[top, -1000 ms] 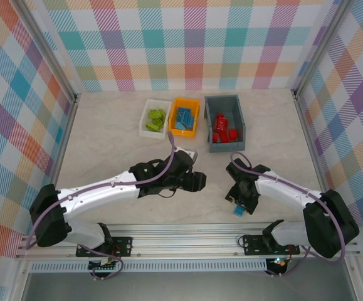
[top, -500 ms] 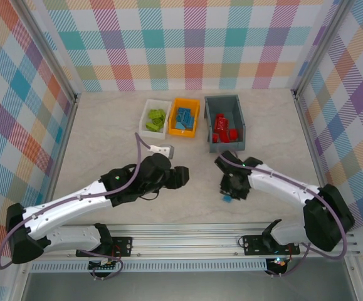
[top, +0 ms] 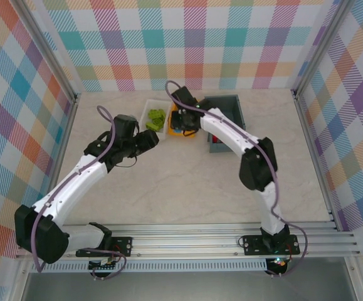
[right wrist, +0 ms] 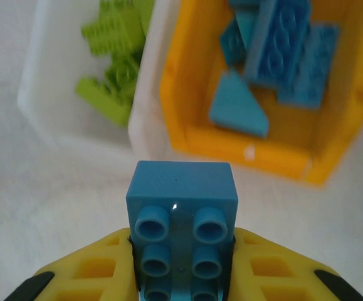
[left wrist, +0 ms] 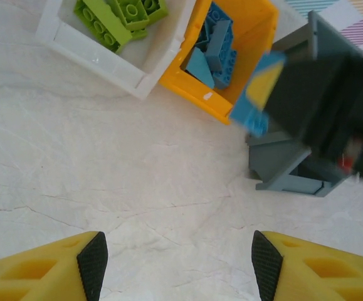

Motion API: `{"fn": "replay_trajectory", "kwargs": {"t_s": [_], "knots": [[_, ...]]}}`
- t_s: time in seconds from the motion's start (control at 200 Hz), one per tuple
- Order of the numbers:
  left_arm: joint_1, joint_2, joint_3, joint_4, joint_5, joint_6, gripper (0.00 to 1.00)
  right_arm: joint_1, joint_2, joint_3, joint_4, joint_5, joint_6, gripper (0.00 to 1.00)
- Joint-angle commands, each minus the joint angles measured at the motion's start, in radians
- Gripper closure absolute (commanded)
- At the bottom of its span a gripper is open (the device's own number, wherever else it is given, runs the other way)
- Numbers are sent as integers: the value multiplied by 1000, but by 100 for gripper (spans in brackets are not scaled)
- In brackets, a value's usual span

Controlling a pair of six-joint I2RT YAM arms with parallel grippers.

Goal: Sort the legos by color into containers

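Observation:
My right gripper (right wrist: 181, 266) is shut on a blue lego brick (right wrist: 181, 216), studs toward the camera, held above the table just in front of the orange bin (right wrist: 266, 157). That bin holds several blue bricks (right wrist: 281, 53). In the top view the right gripper (top: 185, 125) hangs over the orange bin (top: 176, 132). The white tray (left wrist: 99, 56) holds lime green bricks (left wrist: 115, 15). My left gripper (left wrist: 179, 266) is open over bare table, near the white tray (top: 150, 106) in the top view. The blue brick (left wrist: 259, 94) also shows from the left wrist.
The dark grey bin (top: 228, 100) stands right of the orange bin, partly covered by the right arm; its near wall (left wrist: 288, 169) shows in the left wrist view. Checked walls close in the table on three sides.
The right arm has carried the blue brick from the near right of the table up to the orange bin. The left arm has swung left and back toward the white tray.

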Motion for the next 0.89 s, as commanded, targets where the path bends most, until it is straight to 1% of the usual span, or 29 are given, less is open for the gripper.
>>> {"fn": "replay_trajectory", "kwargs": {"t_s": [0.0,0.05,0.13,0.195,0.25,0.355,0.41,0.495,0.57,0.72,0.83,0.89], "knots": [[22,10,57,56,72,35,36,-42,176,296,-153,-27,-87,74],[24,16,63,67,77,39,36,-58,259,426,-194,-32,-101,74],[24,20,65,84,86,47,36,-86,345,535,-202,-63,-107,72],[24,18,64,99,89,52,36,-107,369,544,-165,-92,-103,69],[25,17,65,107,91,53,36,-120,381,533,-107,-147,-123,63],[24,22,67,115,101,54,36,-123,403,551,-21,-235,-185,55],[24,22,64,114,103,52,36,-123,410,569,-7,-250,-199,51],[24,15,57,111,107,47,36,-126,413,591,-34,-227,-187,42],[24,2,47,113,109,41,36,-129,401,589,-54,-216,-180,39],[23,-39,41,91,106,35,36,-116,319,540,-54,-198,-190,40],[24,-70,47,38,83,51,35,-104,200,426,-5,-170,-205,41],[28,-82,51,1,72,57,31,-103,111,319,40,-152,-213,41]]}}
